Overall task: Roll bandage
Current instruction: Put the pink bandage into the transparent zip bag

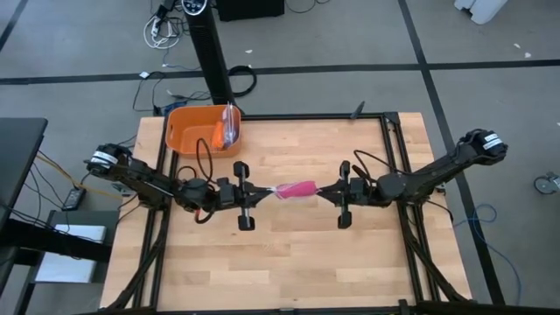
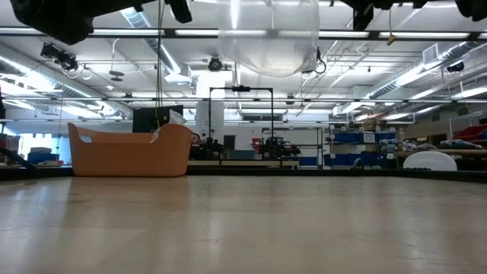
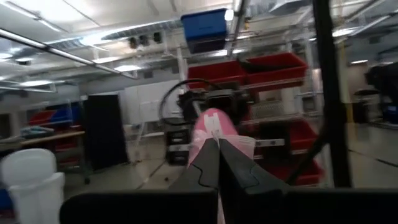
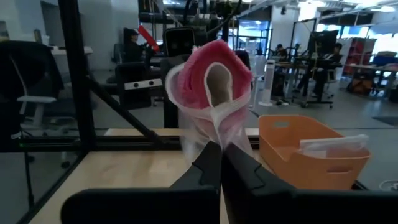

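The magenta-pink bandage (image 1: 297, 189) is a small roll (image 4: 211, 65) inside a clear crinkled plastic bag (image 4: 186, 134). It hangs above the middle of the table between my two grippers. My left gripper (image 1: 268, 190) is shut on the bag's left end and my right gripper (image 1: 320, 191) is shut on its right end. In the low view only the bag's pale underside (image 2: 268, 38) shows at the top, clear of the table. My left gripper pinches the bag's end (image 3: 214, 130) between its two fingers, coming level from the table's left. Pink bandage shows just past the fingertips; whether the fingers also catch cloth I cannot tell. The bag is lifted clear. My right gripper pinches the gathered clear plastic (image 4: 219, 124) at the bag's right end between its two fingers. It comes level from the table's right. The pink roll sits just beyond the fingertips, its open core facing the camera, lifted clear of the table.
An orange plastic tub (image 1: 201, 129) stands at the table's far left, with another clear bag (image 1: 229, 124) leaning in it. A black post (image 1: 213, 52) rises behind the tub. Bare wooden tabletop (image 1: 289, 262) lies below and in front of the grippers.
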### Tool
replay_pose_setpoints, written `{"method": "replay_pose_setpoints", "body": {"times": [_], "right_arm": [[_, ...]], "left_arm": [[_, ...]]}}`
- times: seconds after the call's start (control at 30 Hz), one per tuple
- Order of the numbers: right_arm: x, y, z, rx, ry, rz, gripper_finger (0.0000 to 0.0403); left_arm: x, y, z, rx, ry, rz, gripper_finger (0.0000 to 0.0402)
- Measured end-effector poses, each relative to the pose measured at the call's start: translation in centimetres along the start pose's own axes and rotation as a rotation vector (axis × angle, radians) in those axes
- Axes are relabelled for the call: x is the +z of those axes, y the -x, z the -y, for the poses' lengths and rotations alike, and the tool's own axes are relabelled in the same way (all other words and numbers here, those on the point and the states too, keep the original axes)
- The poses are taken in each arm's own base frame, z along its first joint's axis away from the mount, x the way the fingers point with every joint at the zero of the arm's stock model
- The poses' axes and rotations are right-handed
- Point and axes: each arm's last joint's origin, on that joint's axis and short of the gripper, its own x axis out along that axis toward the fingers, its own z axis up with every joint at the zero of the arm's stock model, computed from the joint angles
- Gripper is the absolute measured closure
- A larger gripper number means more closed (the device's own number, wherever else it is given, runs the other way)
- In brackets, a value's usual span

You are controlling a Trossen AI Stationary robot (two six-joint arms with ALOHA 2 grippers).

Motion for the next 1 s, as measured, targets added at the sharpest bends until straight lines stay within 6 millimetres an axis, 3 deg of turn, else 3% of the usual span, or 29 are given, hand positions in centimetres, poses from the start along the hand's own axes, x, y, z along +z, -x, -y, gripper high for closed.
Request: {"method": "replay_pose_setpoints", "body": {"times": [0.5, 0.7, 0.87, 1.0], "right_arm": [[0.0, 0.3, -0.6, -0.079, 0.058, -0.045, 0.0402], [1.4, 0.0, -0.9, -0.098, 0.109, -0.06, 0.0403], [2.8, -0.5, -1.1, -0.096, 0.134, -0.118, 0.0403], [3.1, -0.6, -1.2, -0.097, 0.129, -0.12, 0.0394]], "left_arm": [[0.1, 0.6, 0.4, 0.1, -0.044, -0.016, 0.0401], [0.4, 0.4, 0.6, 0.103, -0.023, 0.031, 0.0401], [-1.5, -0.7, 1.6, 0.082, -0.037, -0.018, 0.0401], [-2.0, -1.2, 1.9, 0.08, -0.035, -0.013, 0.0401]]}}
